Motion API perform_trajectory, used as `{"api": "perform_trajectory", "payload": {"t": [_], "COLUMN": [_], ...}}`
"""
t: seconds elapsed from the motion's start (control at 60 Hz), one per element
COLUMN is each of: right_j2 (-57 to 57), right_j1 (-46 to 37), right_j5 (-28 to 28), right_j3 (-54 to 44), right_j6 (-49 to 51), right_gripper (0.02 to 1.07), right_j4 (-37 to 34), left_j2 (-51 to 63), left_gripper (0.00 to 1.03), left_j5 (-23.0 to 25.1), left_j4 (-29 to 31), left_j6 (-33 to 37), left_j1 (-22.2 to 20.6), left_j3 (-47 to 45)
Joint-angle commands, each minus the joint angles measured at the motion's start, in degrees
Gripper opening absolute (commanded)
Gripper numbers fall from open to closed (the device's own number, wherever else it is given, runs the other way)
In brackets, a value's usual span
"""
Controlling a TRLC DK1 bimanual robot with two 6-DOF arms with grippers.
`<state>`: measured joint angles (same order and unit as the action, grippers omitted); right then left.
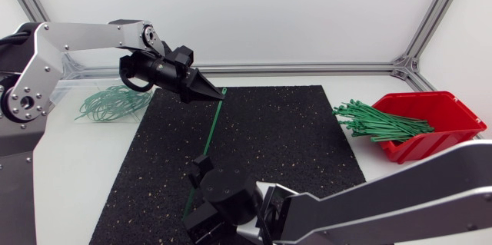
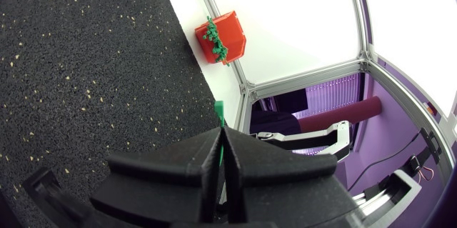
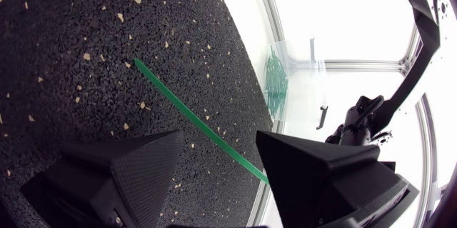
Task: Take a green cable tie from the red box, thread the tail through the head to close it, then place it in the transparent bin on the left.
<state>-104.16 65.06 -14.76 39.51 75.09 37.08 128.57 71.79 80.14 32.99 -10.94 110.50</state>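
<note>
A green cable tie (image 1: 209,141) hangs stretched out over the black mat (image 1: 277,137). My left gripper (image 1: 211,94) is shut on its far end, and a short tip (image 2: 219,111) pokes out past the closed fingers (image 2: 207,167). At the mat's near edge my right gripper (image 1: 197,196) stands open around the tie's lower part. The strip (image 3: 193,119) runs between its wide-apart fingers (image 3: 143,164) and passes close to one of them. The red box (image 1: 430,126) at the right holds several green ties (image 1: 380,122). The transparent bin (image 1: 77,72) is at the back left.
Several closed green ties (image 1: 111,103) lie in the transparent bin, which also shows in the right wrist view (image 3: 277,78). The red box (image 2: 232,35) sits beyond the mat's edge ahead of my left gripper. White table surrounds the mat.
</note>
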Motion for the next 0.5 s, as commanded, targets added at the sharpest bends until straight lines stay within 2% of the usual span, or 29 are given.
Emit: {"api": "perform_trajectory", "payload": {"t": [0.0, 0.15, 0.183, 0.233, 0.283, 0.483], "right_j2": [-1.7, -2.2, -1.7, -1.3, -0.7, 0.2], "right_j1": [-0.1, -1.2, -1.4, -1.4, -1.3, -1.8], "right_j5": [0.3, 0.5, 0.8, 0.7, 0.8, 1.9], "right_j3": [1.5, 2.4, 2.5, 2.5, 2.3, 1.7], "right_j6": [1.4, 2.4, 2.5, 2.5, 2.6, 3.3], "right_gripper": [0.63, 0.5, 0.43, 0.43, 0.35, 0.34], "right_j4": [2.0, 4.2, 4.3, 4.3, 4.4, 4.3], "left_j2": [-0.3, -0.3, -0.3, -0.1, 0.2, 1.0], "left_gripper": [0.03, 0.03, 0.03, 0.03, 0.03, 0.03], "left_j5": [1.0, 1.0, 1.1, 1.1, 1.1, 1.1], "left_j4": [1.2, 1.2, 1.2, 1.2, 1.3, 1.8], "left_j6": [-0.2, -0.1, -0.2, -0.3, -0.5, -0.6], "left_j1": [0.3, 0.4, 0.4, 0.5, 0.6, 1.3], "left_j3": [0.9, 1.0, 1.3, 1.6, 1.9, 2.8]}}
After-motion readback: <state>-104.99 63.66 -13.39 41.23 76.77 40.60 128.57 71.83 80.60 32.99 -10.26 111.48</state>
